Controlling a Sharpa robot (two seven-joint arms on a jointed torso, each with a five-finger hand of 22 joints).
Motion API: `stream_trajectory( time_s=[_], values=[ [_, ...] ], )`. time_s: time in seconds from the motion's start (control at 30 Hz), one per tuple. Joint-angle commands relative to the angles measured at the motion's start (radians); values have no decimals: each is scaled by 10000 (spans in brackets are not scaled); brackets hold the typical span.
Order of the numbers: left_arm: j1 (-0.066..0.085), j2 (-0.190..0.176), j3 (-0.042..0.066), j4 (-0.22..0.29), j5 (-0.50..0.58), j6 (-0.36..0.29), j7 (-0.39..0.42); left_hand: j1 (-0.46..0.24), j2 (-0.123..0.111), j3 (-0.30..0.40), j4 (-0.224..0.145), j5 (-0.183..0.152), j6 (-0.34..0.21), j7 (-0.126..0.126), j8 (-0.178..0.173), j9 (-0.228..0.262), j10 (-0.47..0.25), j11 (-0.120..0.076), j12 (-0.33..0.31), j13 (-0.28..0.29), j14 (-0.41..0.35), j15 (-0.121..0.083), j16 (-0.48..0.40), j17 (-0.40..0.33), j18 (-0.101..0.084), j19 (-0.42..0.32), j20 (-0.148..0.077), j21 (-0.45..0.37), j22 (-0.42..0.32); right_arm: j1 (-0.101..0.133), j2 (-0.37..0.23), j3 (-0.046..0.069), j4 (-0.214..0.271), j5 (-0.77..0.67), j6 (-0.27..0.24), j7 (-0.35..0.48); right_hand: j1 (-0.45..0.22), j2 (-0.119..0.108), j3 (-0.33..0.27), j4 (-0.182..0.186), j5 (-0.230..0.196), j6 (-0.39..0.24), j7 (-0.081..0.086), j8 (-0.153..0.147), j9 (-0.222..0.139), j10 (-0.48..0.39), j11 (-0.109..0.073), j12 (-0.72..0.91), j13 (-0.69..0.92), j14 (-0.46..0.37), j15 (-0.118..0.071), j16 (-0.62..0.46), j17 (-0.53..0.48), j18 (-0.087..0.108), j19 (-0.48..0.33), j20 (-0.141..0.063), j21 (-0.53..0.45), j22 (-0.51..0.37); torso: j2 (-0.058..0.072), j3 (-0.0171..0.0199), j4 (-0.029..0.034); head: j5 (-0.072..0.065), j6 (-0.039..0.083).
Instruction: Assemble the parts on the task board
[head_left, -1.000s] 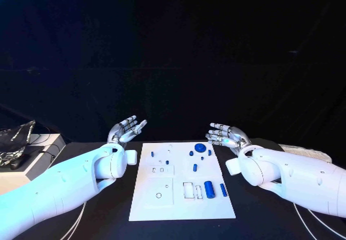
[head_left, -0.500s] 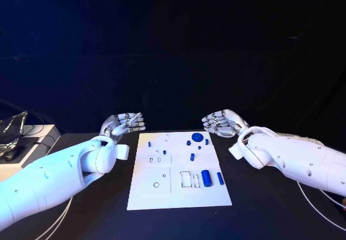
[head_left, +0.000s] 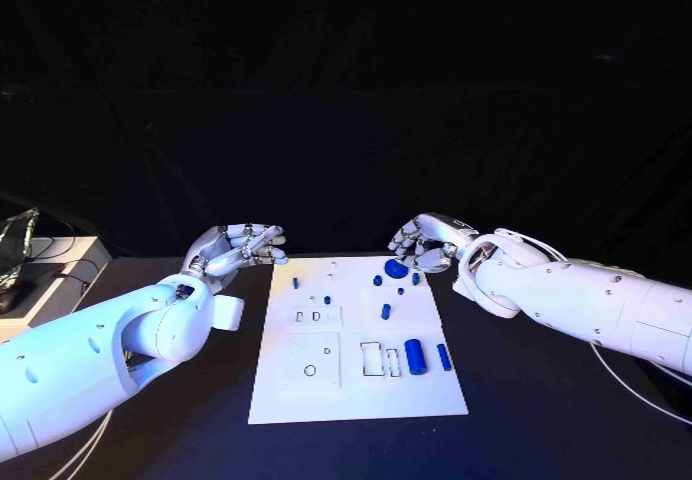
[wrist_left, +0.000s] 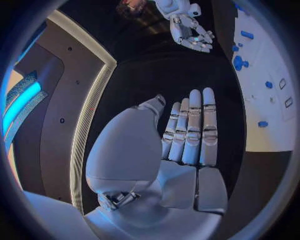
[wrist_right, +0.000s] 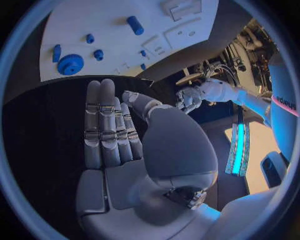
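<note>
In the head view the task board lies flat in the middle of the black table, with its long sides running near to far. The left hand hangs above the table just off the board's far left corner, fingers curled in, holding nothing. The right hand hovers at the board's far right corner, right beside the blue gear, fingers bent inward and empty; whether a fingertip touches the gear cannot be told from here. Several small blue pegs dot the far half of the board. A larger blue cylinder and a thin blue bar lie side by side on the near right part, well apart from both hands.

In the left wrist view the left hand shows its fingers straight and close together over the dark table, with nothing in the palm. The board's edge lies off to the side of the fingertips and the hand stays clear of it. The right hand shows farther across, near the gear.

In the right wrist view the right hand has its fingers laid out straight together, thumb folded alongside, empty. The gear sits on the board just beyond the fingertips, apart from them. The pegs and the cylinder lie farther on. The left hand appears past the board's edge.
</note>
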Motion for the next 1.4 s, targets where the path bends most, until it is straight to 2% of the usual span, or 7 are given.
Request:
stream_trajectory(
  time_s=[0.03,0.07,0.17,0.2,0.47,1.07,1.4],
  values=[
    [0,-124,108,369,-165,411,-23,-46,-134,95,8,20,1,-7,-40,29,66,-18,-118,-12,114,0,137,193,40,104,-34,118,52,109,56,9,66,-2524,603,-1306,-143,-592,602,403,-189,314,-141,-155,210,238,-162,-70,34,834,-217,6064,5228,-353,1811,-248,4403,4591,352,-113,92,-180,94],
    [-1,-160,162,469,-188,416,-50,-65,-150,128,4,20,-10,-3,-53,41,69,-17,-156,-13,134,-10,214,299,38,125,-49,175,83,136,69,10,80,-2754,605,-1427,-160,-687,676,447,-233,305,-164,-153,266,172,-167,-66,38,880,-226,6928,6165,-473,2031,-220,5099,5455,390,-122,103,-201,93],
    [-4,-236,325,702,-319,393,-137,-87,-190,160,-9,19,-56,15,-88,51,29,-4,-205,-20,146,-14,314,439,33,142,-64,249,123,187,105,11,110,-3260,658,-1710,-136,-808,772,484,-267,276,-202,-146,357,131,-150,-68,52,817,-235,7562,6780,-575,2169,-178,5701,6214,510,-178,143,-257,129],
    [-5,-256,360,749,-345,382,-158,-97,-199,161,-7,19,-62,17,-94,52,24,-3,-209,-20,148,-14,331,461,32,144,-65,261,130,195,121,11,110,-3353,678,-1763,-143,-842,781,500,-282,255,-206,-151,376,112,-151,-68,54,810,-229,7682,6893,-592,2199,-174,5821,6366,551,-198,158,-268,137],
    [-7,-371,525,936,-444,245,-273,-148,-237,157,4,19,-75,21,-107,62,10,3,-216,-20,113,-7,372,539,25,131,-66,293,149,220,290,12,54,-3749,878,-2001,-226,-1029,707,598,-506,71,-219,-224,430,-120,-125,-82,53,777,-198,8035,7194,-627,2241,-137,6083,6692,739,-233,233,-257,156],
    [-6,-416,591,990,-462,240,-328,-163,-243,163,6,20,-74,20,-109,67,8,4,-216,-19,77,-1,375,566,21,112,-64,299,153,146,803,12,-541,-3858,946,-2125,-199,-1022,586,707,-657,-51,-197,-271,480,-428,-84,-89,50,729,-162,8191,7254,-615,2208,-97,6113,6726,983,-255,377,-309,290],
    [-5,-438,601,984,-462,210,-358,-189,-264,175,3,19,-97,46,-130,74,-26,22,-226,-23,9,12,391,633,15,71,-57,315,164,126,943,12,-739,-3883,1108,-2141,-176,-1001,577,719,-650,-65,-191,-277,488,-483,-76,-88,48,729,-152,8239,7314,-623,2215,-89,6152,6781,1075,-280,368,-299,339]
  ],
)
